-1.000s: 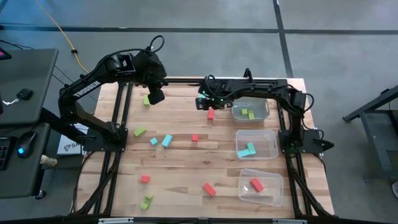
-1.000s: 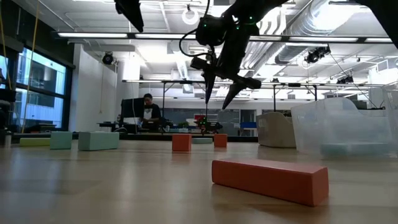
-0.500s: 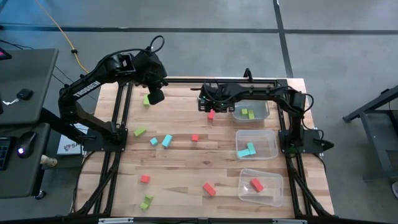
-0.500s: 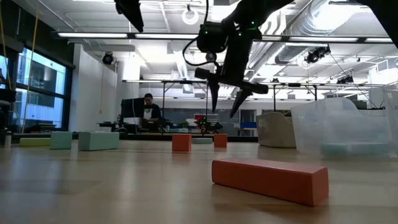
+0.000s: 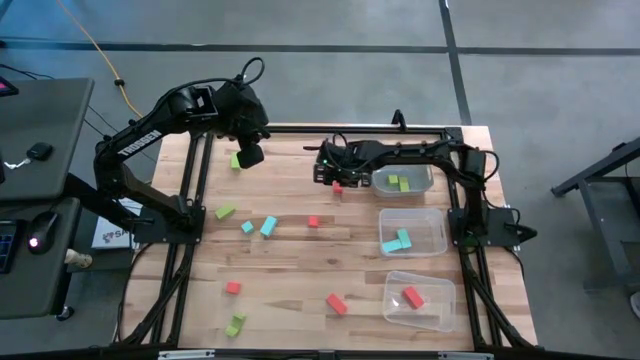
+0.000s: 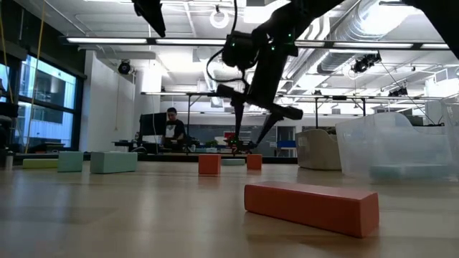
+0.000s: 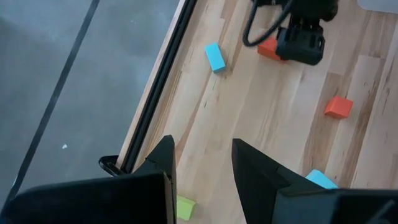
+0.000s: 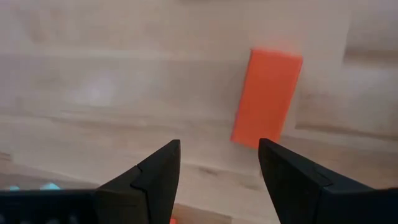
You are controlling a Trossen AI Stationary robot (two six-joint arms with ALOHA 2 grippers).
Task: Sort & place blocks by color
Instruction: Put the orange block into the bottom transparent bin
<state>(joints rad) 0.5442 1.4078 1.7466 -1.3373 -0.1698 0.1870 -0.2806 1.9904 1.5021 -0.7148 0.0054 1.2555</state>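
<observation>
Blocks lie scattered over the pale wooden table [image 5: 300, 255]: lime green ones [image 5: 224, 212] toward the left side and near the front edge, light blue ones [image 5: 268, 226] around the middle, and red-orange ones [image 5: 336, 303] spread between them. Three clear rectangular plastic bins [image 5: 413, 232] stand in a row along the right side; the far one holds green blocks, the middle one light blue blocks, the near one a red-orange block.

The right gripper [image 5: 334, 176] hangs low over the far middle of the table, just beside the far bin, above a small red-orange bar [image 8: 267, 96]. In the right wrist view its two dark fingers [image 8: 157, 173] stand spread wide with nothing between them, and the bar lies on the wood just ahead of the fingertips, not yet between them. The low view shows those fingers pointing down, their tips above the tabletop.

The left gripper [image 7: 202, 163] hovers high over the far left part of the table. Its jaws stand partly apart and empty, with a lime green block [image 7: 185, 208] on the wood below.
</observation>
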